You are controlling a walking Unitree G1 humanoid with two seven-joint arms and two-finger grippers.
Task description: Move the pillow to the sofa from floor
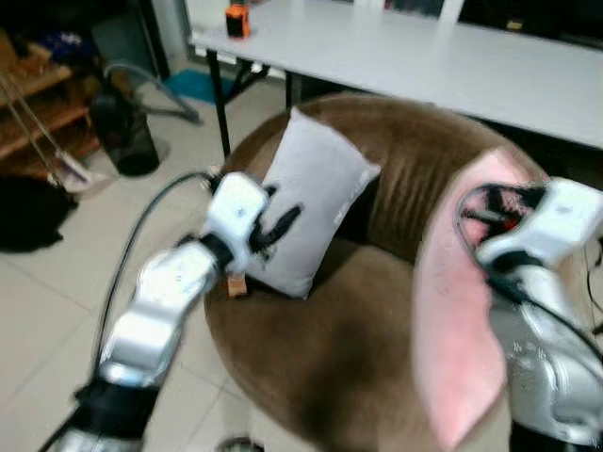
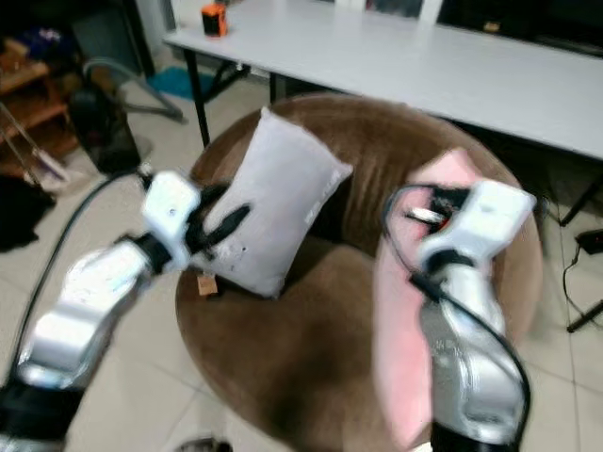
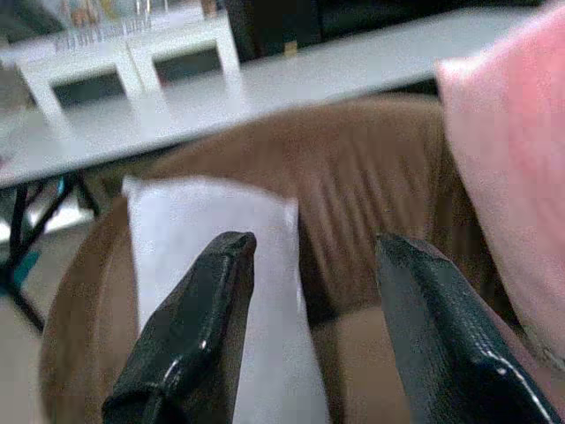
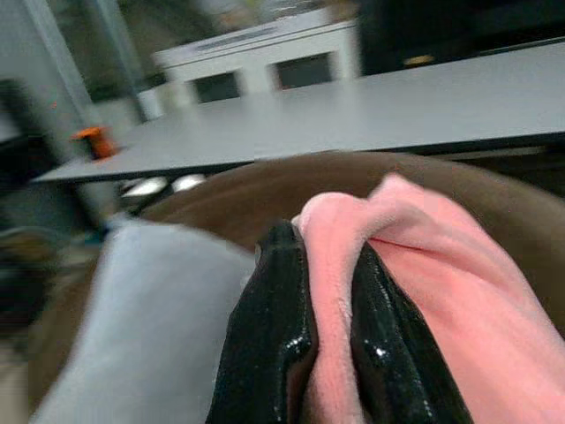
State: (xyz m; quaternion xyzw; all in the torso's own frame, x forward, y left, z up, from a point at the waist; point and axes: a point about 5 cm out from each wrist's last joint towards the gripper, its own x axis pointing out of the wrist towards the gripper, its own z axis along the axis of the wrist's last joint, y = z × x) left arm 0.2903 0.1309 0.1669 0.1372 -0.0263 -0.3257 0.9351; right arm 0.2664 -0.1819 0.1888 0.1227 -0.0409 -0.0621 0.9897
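A grey pillow stands tilted on the round brown sofa, leaning against its backrest. My left gripper is open at the pillow's left edge, and in the left wrist view its two fingers frame the grey pillow with nothing between them. A pink pillow hangs over the right side of the sofa. My right gripper is shut on its upper edge, pinching the pink fabric.
A long white table runs behind the sofa, with an orange object at its left end. A black bin and a wooden shelf stand at the left. Tiled floor lies left of the sofa.
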